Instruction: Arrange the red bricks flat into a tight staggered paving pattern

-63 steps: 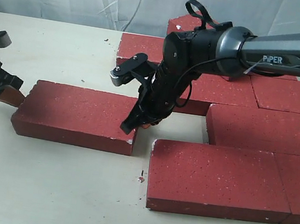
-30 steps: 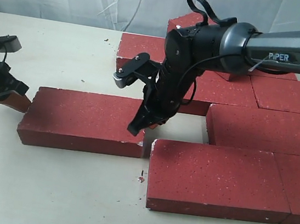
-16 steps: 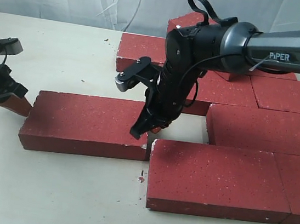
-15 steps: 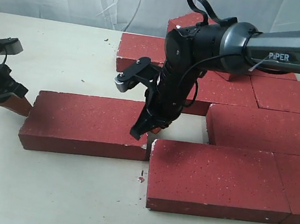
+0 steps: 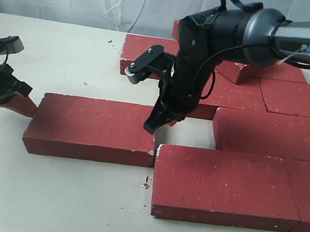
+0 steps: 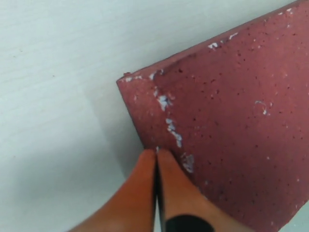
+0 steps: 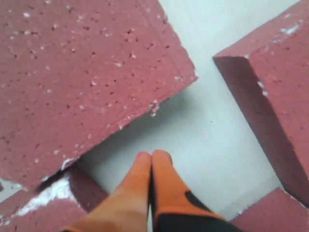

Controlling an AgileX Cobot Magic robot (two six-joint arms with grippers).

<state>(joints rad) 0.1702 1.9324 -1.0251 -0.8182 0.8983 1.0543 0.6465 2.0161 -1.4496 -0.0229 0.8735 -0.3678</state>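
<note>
Two tools attend one loose brick (image 5: 93,128) lying flat on the bench (image 5: 46,204). At the left, the left tool (image 5: 28,112) is clenched on nothing. Its closed fingertips (image 6: 145,166) press the chipped edge of the brick's left end. The brick's right end sits just beside the front row (image 5: 220,184), with a thin gap between them. The right tool (image 5: 151,127), also clenched and empty, hangs at the brick's back right corner, over the bare pocket before the second row (image 5: 272,134); I cannot tell whether it touches. The brick seems bound for that pocket. The push should stay low and run along its length, the right tool steering the corner clear of the front row.
</note>
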